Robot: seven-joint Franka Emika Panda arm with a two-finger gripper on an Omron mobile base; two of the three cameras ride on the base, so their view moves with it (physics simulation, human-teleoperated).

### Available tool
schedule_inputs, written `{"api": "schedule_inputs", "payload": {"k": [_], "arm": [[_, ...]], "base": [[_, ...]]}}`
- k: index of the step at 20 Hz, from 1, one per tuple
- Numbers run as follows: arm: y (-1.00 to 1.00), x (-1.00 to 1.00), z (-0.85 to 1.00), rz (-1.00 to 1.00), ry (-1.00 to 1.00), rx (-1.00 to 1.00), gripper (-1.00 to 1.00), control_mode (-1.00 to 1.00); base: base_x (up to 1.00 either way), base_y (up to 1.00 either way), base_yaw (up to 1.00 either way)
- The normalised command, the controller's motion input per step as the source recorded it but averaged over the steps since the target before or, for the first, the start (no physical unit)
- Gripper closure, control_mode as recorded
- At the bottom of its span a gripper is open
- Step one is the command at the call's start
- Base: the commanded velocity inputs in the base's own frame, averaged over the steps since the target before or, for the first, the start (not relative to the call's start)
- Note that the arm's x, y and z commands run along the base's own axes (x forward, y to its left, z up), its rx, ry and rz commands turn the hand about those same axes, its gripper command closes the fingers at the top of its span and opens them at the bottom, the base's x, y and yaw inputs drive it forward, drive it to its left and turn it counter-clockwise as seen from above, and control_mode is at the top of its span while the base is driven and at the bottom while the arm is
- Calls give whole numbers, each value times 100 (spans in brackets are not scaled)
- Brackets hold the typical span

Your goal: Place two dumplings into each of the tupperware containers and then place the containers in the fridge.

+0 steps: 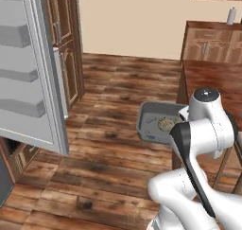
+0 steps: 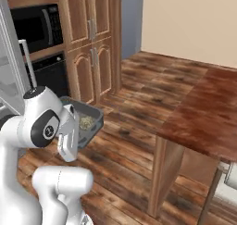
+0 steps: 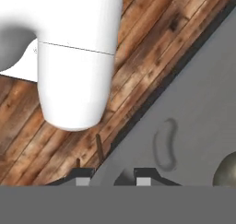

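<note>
Here the hand (image 3: 110, 176) pinches the dark grey container's (image 1: 153, 118) rim, holding it aloft.

You see a wood plank floor (image 1: 118, 92) running to a beige wall (image 1: 132, 16). A brown wooden table (image 2: 203, 113) stands on it; a black microwave (image 2: 34, 27) sits among wooden cabinets (image 2: 92, 39).

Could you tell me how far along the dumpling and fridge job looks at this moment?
Done, in part: the grey tub already holds a dumpling; a second can't be confirmed. In hand: the gripper has its jaws on the tub's rim, carrying it above the floor. Left: set it on a shelf of the open fridge. The other tub's state can't be judged.
</note>
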Motion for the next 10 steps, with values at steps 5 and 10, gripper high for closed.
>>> {"api": "schedule_inputs", "payload": {"k": [5, 10], "arm": [[0, 0, 0, 0, 0, 0, 100, 100], [0, 0, 0, 0, 0, 0, 100, 100]], "base": [[-55, 28, 47], [-42, 32, 48]]}}
